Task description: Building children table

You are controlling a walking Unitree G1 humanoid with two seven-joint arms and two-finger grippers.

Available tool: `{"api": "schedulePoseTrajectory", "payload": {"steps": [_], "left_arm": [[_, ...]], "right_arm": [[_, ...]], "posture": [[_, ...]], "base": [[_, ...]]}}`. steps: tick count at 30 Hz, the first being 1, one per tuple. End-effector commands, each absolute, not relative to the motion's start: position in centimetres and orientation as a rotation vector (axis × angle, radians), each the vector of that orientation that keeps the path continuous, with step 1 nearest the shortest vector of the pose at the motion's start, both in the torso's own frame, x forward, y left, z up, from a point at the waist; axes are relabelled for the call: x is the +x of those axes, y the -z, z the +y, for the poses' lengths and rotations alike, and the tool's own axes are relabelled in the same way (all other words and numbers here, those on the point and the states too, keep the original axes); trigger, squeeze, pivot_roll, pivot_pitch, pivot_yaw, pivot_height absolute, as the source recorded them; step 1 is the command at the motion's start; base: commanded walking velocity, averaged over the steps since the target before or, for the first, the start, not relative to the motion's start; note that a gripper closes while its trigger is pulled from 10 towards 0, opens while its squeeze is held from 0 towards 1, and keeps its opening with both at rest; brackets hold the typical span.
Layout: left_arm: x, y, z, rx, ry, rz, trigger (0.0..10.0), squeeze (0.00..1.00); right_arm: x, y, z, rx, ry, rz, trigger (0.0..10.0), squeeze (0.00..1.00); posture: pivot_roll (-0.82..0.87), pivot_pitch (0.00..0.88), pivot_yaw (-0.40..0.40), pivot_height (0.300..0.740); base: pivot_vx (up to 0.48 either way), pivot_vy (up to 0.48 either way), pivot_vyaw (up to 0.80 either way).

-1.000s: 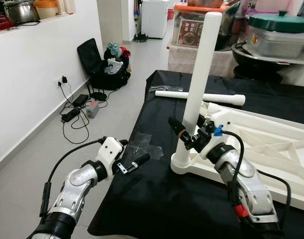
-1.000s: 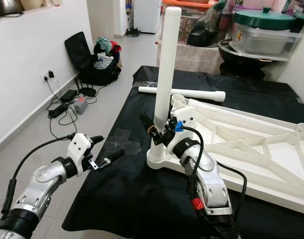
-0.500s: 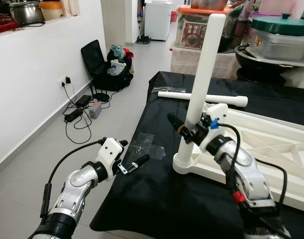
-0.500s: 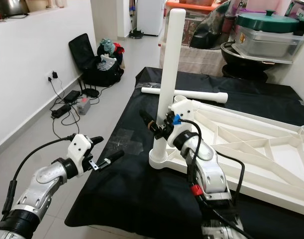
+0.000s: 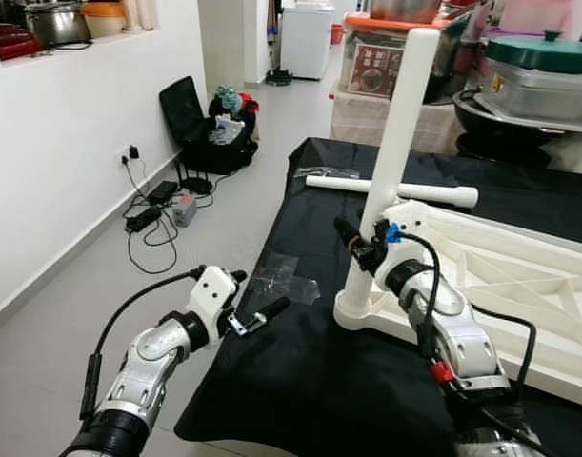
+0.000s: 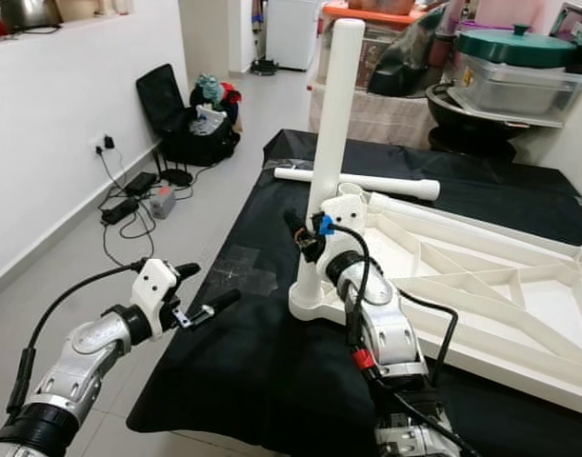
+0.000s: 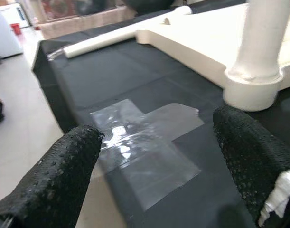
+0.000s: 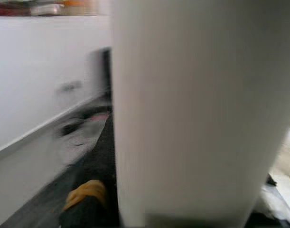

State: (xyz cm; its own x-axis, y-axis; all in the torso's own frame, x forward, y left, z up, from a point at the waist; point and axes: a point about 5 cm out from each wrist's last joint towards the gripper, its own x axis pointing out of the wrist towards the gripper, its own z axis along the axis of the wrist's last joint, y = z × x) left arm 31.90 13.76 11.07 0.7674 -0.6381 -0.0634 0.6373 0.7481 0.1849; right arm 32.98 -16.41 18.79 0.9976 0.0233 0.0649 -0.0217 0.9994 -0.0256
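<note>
children table top (image 5: 519,286), white, ribbed underside up, lies flat on the black-covered desk (image 5: 300,381), filling its right half. desk stands on a pale tiled floor (image 5: 100,286) beside a white wall (image 5: 62,143).

upright leg (image 5: 391,162), a white tube, stands in the socket at the top's near-left corner, flared collar at its base, tilted slightly right toward its upper end. loose leg (image 5: 391,189), same white tube, lies flat across the far side of the desk, just beyond the top's far edge.

right gripper (image 5: 365,249) at the upright leg, low on the tube above the collar; fingers set around it, one black finger showing on the left side of the tube. right wrist view: tube fills close between the fingers, blurred. reads as clamped on the leg.

left gripper (image 5: 257,303) hovers at the desk's near-left edge, fingers (image 7: 54,180) spread apart, holding nothing. clear tape patch (image 7: 145,142) stuck on the black cover lies beneath them, near the leg's collar.

black bag (image 5: 200,129) with clothes, and cables (image 5: 152,214) on the floor by the wall.
</note>
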Motion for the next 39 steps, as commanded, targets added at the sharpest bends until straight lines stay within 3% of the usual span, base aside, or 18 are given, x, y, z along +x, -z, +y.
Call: {"api": "schedulePoseTrajectory", "payload": {"steps": [1,3,4,5,6,8,14,18,19,24,25,29,30,33,34,35,37,39], "left_arm": [[32.0,-10.9,13.9,0.212,0.700,0.009,10.0,0.00],[32.0,-10.9,13.9,0.212,0.700,0.009,10.0,0.00],[31.9,-10.8,13.9,0.214,0.702,0.010,10.0,0.00],[31.9,-10.8,13.9,0.214,0.702,0.010,10.0,0.00],[31.9,-10.7,14.1,0.217,0.703,0.017,10.0,0.00],[31.9,-10.6,14.1,0.218,0.704,0.021,10.0,0.00],[32.2,-10.9,13.8,0.221,0.709,0.015,10.0,0.00],[32.1,-10.9,14.1,0.224,0.703,0.013,10.0,0.00],[32.0,-10.8,14.3,0.224,0.699,0.016,10.0,0.00],[32.0,-10.7,14.4,0.224,0.696,0.019,10.0,0.00],[32.0,-10.7,14.3,0.223,0.697,0.017,10.0,0.00],[32.0,-10.7,14.2,0.223,0.698,0.016,10.0,0.00],[32.1,-10.9,14.1,0.220,0.699,0.012,10.0,0.00],[32.1,-10.9,14.1,0.220,0.699,0.012,10.0,0.00],[32.1,-10.9,14.2,0.221,0.698,0.010,10.0,0.00],[32.1,-10.9,14.2,0.221,0.698,0.010,10.0,0.00],[32.5,-11.2,14.4,0.230,0.698,0.008,10.0,0.00],[32.6,-11.2,14.5,0.234,0.698,0.007,10.0,0.00]], "right_arm": [[31.7,-16.5,-21.5,-0.074,0.310,0.058,0.0,0.00],[31.7,-16.5,-21.5,-0.074,0.310,0.058,0.0,0.00],[30.1,-15.6,-23.5,-0.054,0.528,0.101,0.0,0.00],[30.1,-15.6,-23.5,-0.054,0.528,0.101,0.0,0.00],[27.6,-14.5,-25.2,-0.060,0.753,0.137,0.0,0.00],[25.9,-13.7,-26.1,-0.068,0.891,0.164,0.0,0.00],[24.8,-13.6,-26.4,-0.080,0.997,0.163,0.0,0.00],[26.1,-13.9,-25.6,-0.040,1.020,0.181,0.0,0.00],[27.0,-13.5,-24.9,0.021,0.937,0.191,10.0,0.00],[29.0,-14.4,-23.1,0.136,0.717,0.134,10.0,0.00],[29.3,-15.5,-22.9,0.153,0.670,0.061,10.0,0.70],[29.4,-16.3,-22.8,0.161,0.643,0.010,10.0,0.70],[29.9,-17.5,-22.8,0.170,0.574,-0.048,10.0,0.40],[29.9,-17.5,-22.8,0.170,0.574,-0.048,10.0,0.40],[30.8,-19.3,-22.2,0.165,0.371,-0.133,10.0,0.00],[30.8,-19.3,-22.2,0.165,0.371,-0.133,10.0,0.00],[32.0,-21.9,-20.3,0.071,-0.088,-0.233,10.0,0.00],[32.2,-22.2,-19.8,0.028,-0.201,-0.243,10.0,0.00]], "posture": [[-0.07,0.000,-0.044,0.740],[-0.07,0.000,-0.044,0.740],[-0.07,0.000,-0.038,0.740],[-0.07,0.000,-0.038,0.740],[-0.09,0.000,-0.022,0.740],[-0.09,0.000,-0.017,0.740],[-0.08,0.000,-0.021,0.740],[-0.07,0.000,-0.029,0.740],[-0.07,0.000,-0.029,0.740],[-0.07,0.000,-0.033,0.740],[-0.07,0.000,-0.035,0.740],[-0.06,0.000,-0.036,0.740],[-0.06,0.000,-0.036,0.740],[-0.06,0.000,-0.036,0.740],[-0.06,0.000,-0.035,0.740],[-0.06,0.000,-0.035,0.740],[-0.06,0.000,-0.030,0.740],[-0.06,0.000,-0.030,0.740]], "base": [[0.000,0.000,0.00],[0.000,0.000,0.00],[0.000,0.000,0.00],[0.000,0.000,0.00],[0.000,0.000,0.00],[0.000,0.000,0.00],[0.000,0.000,0.00],[0.000,0.000,0.00],[0.000,0.000,0.00],[0.000,0.000,0.00],[0.000,0.000,0.00],[0.000,0.000,0.00],[0.000,0.000,0.00],[0.000,0.000,0.00],[0.000,0.000,0.00],[0.000,0.000,0.00],[0.000,0.000,0.00],[0.000,0.000,0.00]]}}
